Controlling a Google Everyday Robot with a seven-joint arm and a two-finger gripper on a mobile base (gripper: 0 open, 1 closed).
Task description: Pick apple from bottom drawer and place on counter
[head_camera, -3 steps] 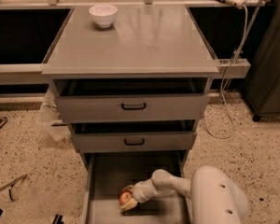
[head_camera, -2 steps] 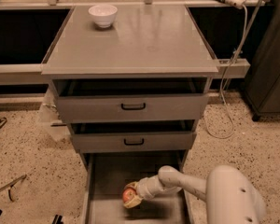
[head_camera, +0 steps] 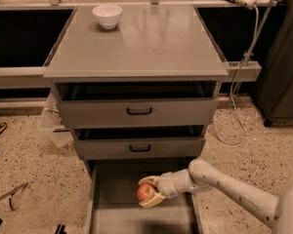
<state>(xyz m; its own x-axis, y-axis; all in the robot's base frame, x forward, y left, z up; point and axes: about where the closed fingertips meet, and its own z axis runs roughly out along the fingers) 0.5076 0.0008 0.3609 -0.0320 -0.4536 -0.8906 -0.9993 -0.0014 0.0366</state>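
Note:
The red apple (head_camera: 146, 192) with a yellowish patch sits between the fingers of my gripper (head_camera: 149, 191), over the open bottom drawer (head_camera: 118, 213), well above its grey floor. The gripper is shut on the apple, with one finger above it and one below. My arm reaches in from the lower right. The grey counter (head_camera: 136, 43) lies above the three drawers.
A white bowl (head_camera: 107, 15) stands near the counter's back edge, left of centre. The two upper drawers (head_camera: 137, 112) with black handles stand slightly open over the bottom drawer. A white cable (head_camera: 244, 67) hangs on the right. A dark cabinet (head_camera: 283, 72) stands at the far right.
The gripper with the apple has risen and moved slightly right, up above the bottom drawer. The arm has stretched out further from the lower right.

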